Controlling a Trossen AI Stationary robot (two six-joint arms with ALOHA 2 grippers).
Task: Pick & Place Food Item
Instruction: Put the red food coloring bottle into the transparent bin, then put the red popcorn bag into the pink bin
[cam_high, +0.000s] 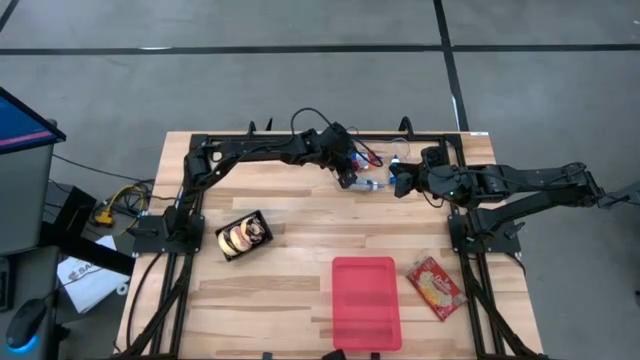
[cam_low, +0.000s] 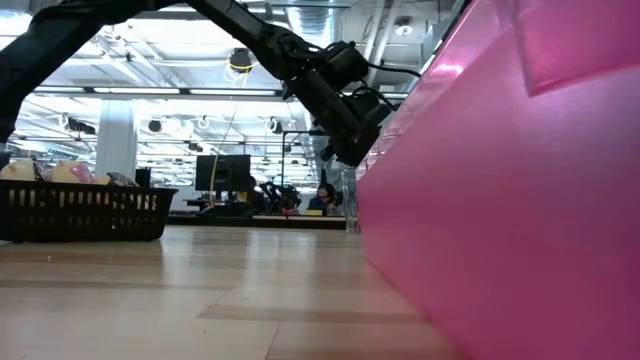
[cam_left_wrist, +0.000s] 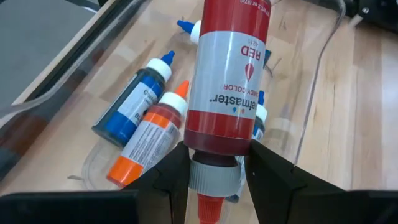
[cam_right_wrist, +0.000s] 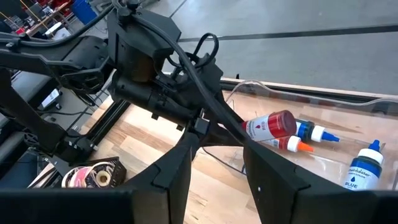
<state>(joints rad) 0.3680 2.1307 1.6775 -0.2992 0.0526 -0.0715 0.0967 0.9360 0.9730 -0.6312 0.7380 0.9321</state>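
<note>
A red food-colouring bottle (cam_left_wrist: 227, 81) with a grey label is in my left gripper (cam_left_wrist: 214, 173), which is shut on it at the table's far middle (cam_high: 351, 180). Below it, a blue bottle (cam_left_wrist: 134, 102), an orange bottle (cam_left_wrist: 149, 137) and other small bottles lie on their sides in a clear plastic tray (cam_left_wrist: 93, 169). My right gripper (cam_right_wrist: 214, 171) hovers open just right of the clear tray (cam_high: 400, 180). It faces my left gripper with nothing between its fingers. My left gripper pinches the red bottle at its grey cap collar (cam_left_wrist: 211, 174) between its two fingers (cam_left_wrist: 177, 171). The fingers slant down toward the far edge and lie along the bottle. Its red tip points back at the wrist and its base points away, over the other bottles. Whether the base touches them, I cannot tell.
A red tray (cam_high: 365, 300) lies at the near middle, with a snack packet (cam_high: 435, 288) to its right. A black basket of doughnuts (cam_high: 242, 237) sits at the left. In the low view the tray's pink wall (cam_low: 500, 200) fills the right half.
</note>
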